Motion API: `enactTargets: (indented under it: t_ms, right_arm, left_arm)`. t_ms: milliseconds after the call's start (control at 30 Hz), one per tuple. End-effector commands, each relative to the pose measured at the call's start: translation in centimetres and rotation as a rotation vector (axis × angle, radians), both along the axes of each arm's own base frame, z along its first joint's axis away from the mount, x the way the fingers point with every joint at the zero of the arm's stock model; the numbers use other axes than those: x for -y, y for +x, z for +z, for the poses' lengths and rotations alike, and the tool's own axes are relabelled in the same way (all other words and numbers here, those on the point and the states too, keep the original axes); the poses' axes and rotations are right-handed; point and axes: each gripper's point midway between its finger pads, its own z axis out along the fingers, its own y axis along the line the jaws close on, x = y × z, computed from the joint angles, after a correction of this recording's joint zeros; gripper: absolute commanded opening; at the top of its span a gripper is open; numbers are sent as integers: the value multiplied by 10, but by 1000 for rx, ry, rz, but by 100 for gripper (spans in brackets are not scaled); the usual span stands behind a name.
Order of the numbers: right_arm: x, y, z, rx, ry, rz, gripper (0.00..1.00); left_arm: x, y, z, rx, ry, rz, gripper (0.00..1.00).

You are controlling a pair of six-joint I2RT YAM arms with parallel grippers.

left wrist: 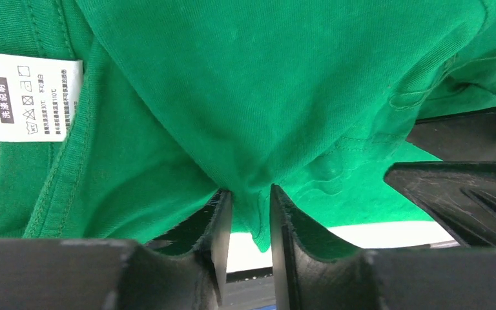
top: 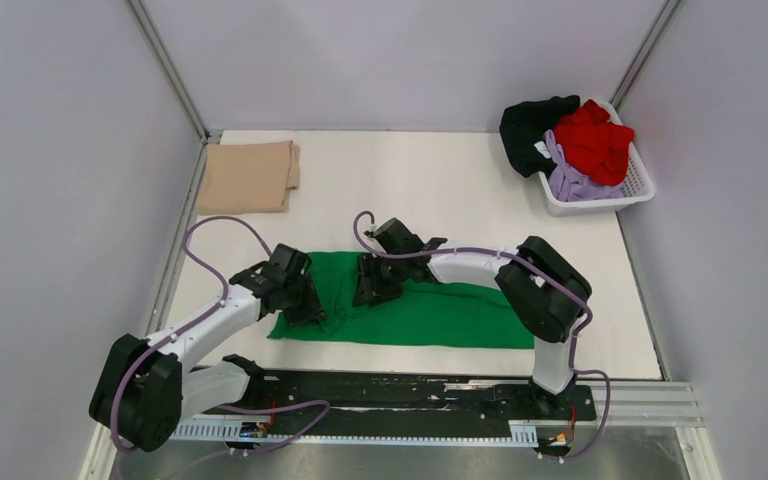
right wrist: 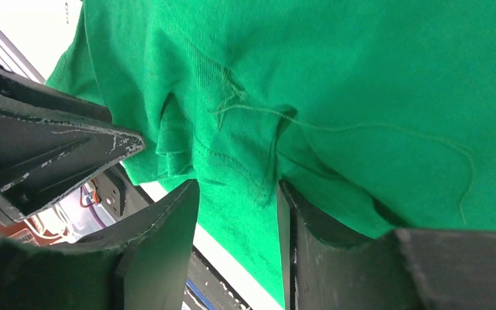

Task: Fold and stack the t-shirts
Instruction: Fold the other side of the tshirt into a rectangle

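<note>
So here's where we're at: the left gripper (left wrist: 250,194) has its jaws nearly together with a fold of the green t-shirt (top: 430,305) lying loosely between them; the shirt's white care label (left wrist: 35,97) sits off to the left of those fingers. The right gripper (right wrist: 239,187) is just beside the left one, jaws a bit wider, with a thicker bunch of the same green cloth lying loosely in the gap, close to one finger only. The rest of that shirt lies flat on the table (top: 440,180) below and right of the right gripper. The folded tan t-shirt (top: 248,175) lies well beyond the left gripper; the black (top: 530,125), red (top: 595,140) and lavender (top: 570,180) shirts sit in the white basket (top: 600,205), well apart from the right gripper.
</note>
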Motion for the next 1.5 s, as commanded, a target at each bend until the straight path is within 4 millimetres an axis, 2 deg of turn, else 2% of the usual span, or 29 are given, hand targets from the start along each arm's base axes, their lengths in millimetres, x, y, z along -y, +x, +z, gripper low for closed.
enactTargets:
  t_ms: [0,267,500,533,667,800,900,1067,1300,1367,1467]
  right_arm:
    - [-15,5,5,-1,31,21,45]
    - [-21,1,11,9,37,45,25]
    - [-23,-1,13,12,35,44,1]
    - [-22,-2,13,11,31,42,0]
    - [-16,-4,20,19,17,42,0]
    - [-7,-14,22,-4,-3,70,0]
    - [-3,-20,19,-28,-13,80,0]
    - [3,-19,11,-22,-51,65,0]
    - [0,-19,4,-38,-55,75,5]
    - [0,-16,3,-31,-62,68,8]
    - [0,-14,5,-16,-65,62,19]
  left_arm:
    - [2,11,4,42,-14,23,31]
    - [0,10,6,51,-8,24,15]
    - [-7,10,11,66,25,29,12]
    - [-9,10,12,70,34,32,11]
    - [-20,7,15,74,88,34,7]
    - [-32,6,18,68,156,33,3]
    - [-36,3,18,53,179,17,0]
    - [-45,-1,12,27,228,15,0]
    - [-55,10,16,39,283,49,0]
    - [-53,14,16,49,277,49,5]
    - [-53,19,17,57,283,55,14]
